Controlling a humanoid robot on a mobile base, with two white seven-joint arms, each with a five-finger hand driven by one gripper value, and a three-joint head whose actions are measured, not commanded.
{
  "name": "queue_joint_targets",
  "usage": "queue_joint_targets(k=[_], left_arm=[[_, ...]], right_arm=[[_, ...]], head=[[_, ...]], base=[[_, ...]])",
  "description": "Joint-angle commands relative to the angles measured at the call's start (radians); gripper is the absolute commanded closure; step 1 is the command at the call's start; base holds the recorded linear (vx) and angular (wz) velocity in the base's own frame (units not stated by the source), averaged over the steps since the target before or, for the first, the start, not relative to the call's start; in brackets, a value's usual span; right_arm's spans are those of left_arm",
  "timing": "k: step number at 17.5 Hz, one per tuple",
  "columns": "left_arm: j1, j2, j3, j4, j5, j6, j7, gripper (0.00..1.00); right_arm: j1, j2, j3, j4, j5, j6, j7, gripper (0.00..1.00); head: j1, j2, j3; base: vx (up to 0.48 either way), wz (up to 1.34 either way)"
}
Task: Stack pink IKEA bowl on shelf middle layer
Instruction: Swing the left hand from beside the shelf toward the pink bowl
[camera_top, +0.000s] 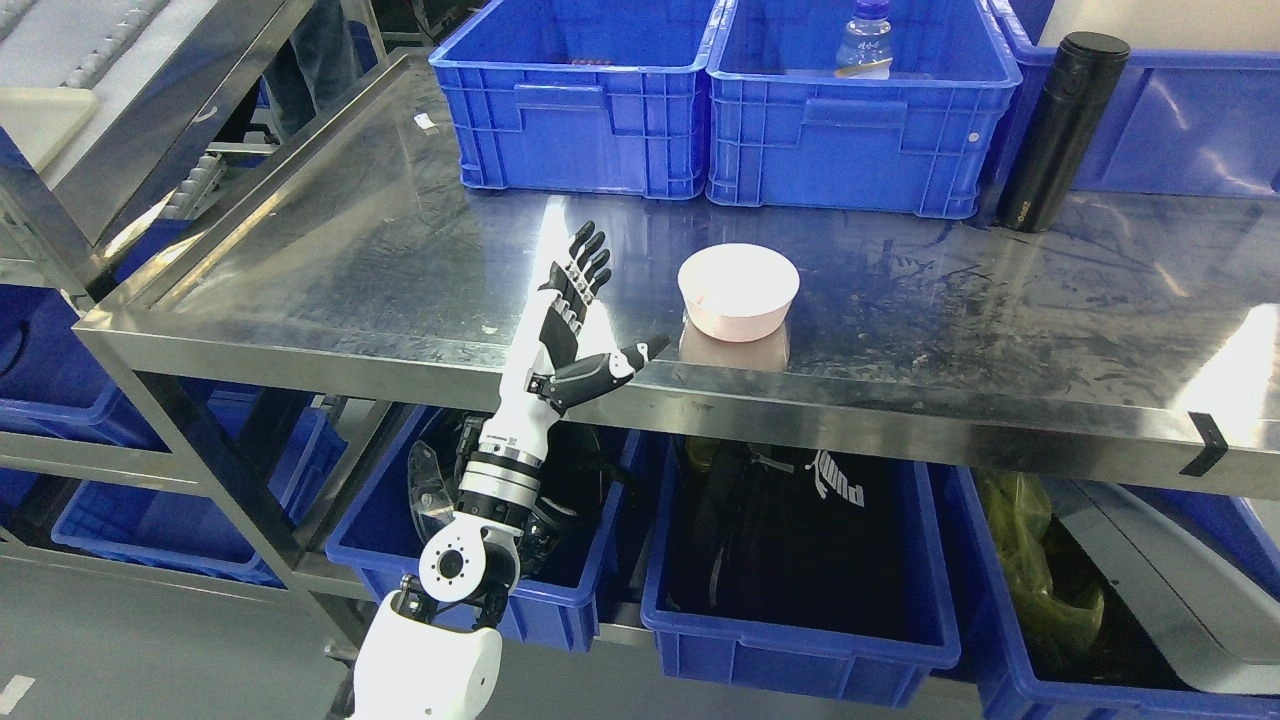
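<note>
A pale pink bowl (739, 290) stands upright on the steel shelf (400, 270), close to its front edge near the middle. My left hand (590, 315) is raised just to the left of the bowl, above the shelf's front edge. Its fingers are spread and straight, the thumb pointing toward the bowl, and it holds nothing. A small gap separates the thumb tip from the bowl. The right arm does not show.
Two blue crates (575, 95) (860, 110) stand at the back of the shelf, one holding a water bottle (864, 40). A black flask (1062, 130) stands at the back right. More blue bins (800, 610) sit on the layer below.
</note>
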Motion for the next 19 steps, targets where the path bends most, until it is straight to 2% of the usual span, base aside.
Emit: queue_joint_targets(k=[1,3,4,5,7,11,14,16,18,19], left_arm=[[-0.004,0.017,-0.012,0.004,-0.012,-0.005,-0.012,0.00],[-0.039,0.017,0.003,0.006,-0.088,0.003,-0.087,0.00],[-0.076,0.044,0.023,0.021,-0.142,0.018,-0.116,0.00],[-0.125,0.128,0.035,0.037,-0.181,0.045,-0.133,0.00],[-0.189,0.236,0.016,0.029,-0.216,0.093,-0.180,0.04],[-0.430,0.245,-0.006,0.026,-0.553,0.121,-0.432,0.06],[-0.531,0.284,-0.110,0.026,-0.772,0.115,-0.567,0.07],[-0.556,0.249,-0.132,0.027,-0.842,0.096,-0.596,0.04],[-0.567,0.149,-0.139,0.038,-0.845,0.089,-0.641,0.00],[-0.570,0.137,-0.143,0.046,-0.847,0.092,-0.644,0.00]], right_arm=[[0.005,-0.017,0.000,-0.017,0.000,0.000,0.000,0.00],[0.003,-0.017,0.000,-0.017,0.000,0.000,0.000,0.00],[0.005,-0.017,0.000,-0.017,0.000,0.000,0.000,0.00],[0.005,-0.017,0.000,-0.017,0.000,0.000,0.000,0.00],[0.005,-0.017,0.000,-0.017,0.000,0.000,0.000,0.00],[0.003,-0.017,0.000,-0.017,0.000,0.000,0.000,0.00],[0.003,-0.017,0.000,-0.017,0.000,0.000,0.000,0.00],[0.005,-0.017,0.000,-0.017,0.000,0.000,0.000,0.00],[0.003,-0.017,0.000,-0.017,0.000,0.000,0.000,0.00],[0.003,-0.017,0.000,-0.017,0.000,0.000,0.000,0.00]], head=[[0.0000,0.000,0.000],[0.0000,0.000,0.000],[0.0000,0.000,0.000],[0.0000,0.000,0.000],[0.0000,0.000,0.000],[0.0000,0.000,0.000],[0.0000,0.000,0.000],[0.0000,0.000,0.000],[0.0000,0.000,0.000],[0.0000,0.000,0.000]], base=[[0.000,0.00],[0.000,0.00],[0.000,0.00],[0.000,0.00],[0.000,0.00],[0.000,0.00],[0.000,0.00],[0.000,0.00],[0.000,0.00],[0.000,0.00]])
